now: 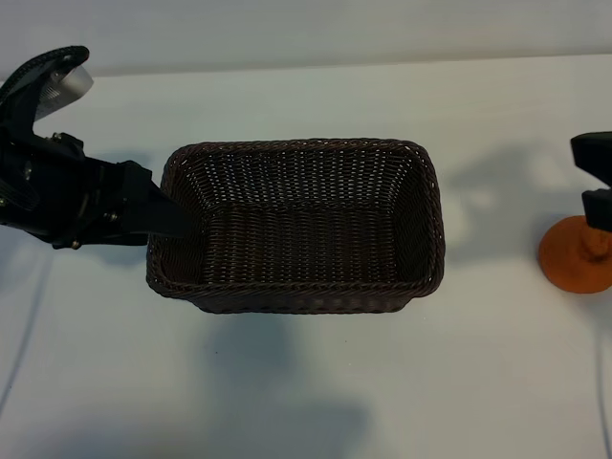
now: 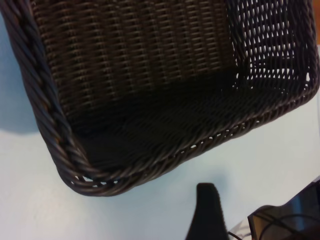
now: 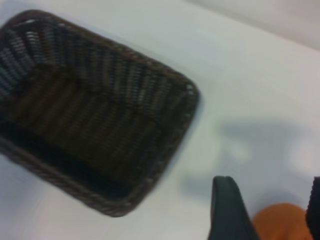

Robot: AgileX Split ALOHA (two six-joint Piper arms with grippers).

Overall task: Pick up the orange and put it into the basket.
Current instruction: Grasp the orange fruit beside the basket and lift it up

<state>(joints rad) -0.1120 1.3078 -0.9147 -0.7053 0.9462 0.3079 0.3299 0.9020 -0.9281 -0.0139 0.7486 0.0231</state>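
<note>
I am holding the right gripper [image 1: 598,196] at the exterior view's right edge, its jaws part open well above the orange [image 1: 574,256] on the table, with the basket [image 1: 296,292] lying well apart toward frame centre and the left gripper [image 1: 172,218] spread beside its left rim.

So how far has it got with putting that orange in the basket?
Early days. The dark brown woven wicker basket holds nothing yet. The round orange fruit sits on the white table at the far right, with the right gripper well above it, jaws part open. Lifting, carrying and dropping it in remain. The left gripper waits at the basket's left rim.
</note>
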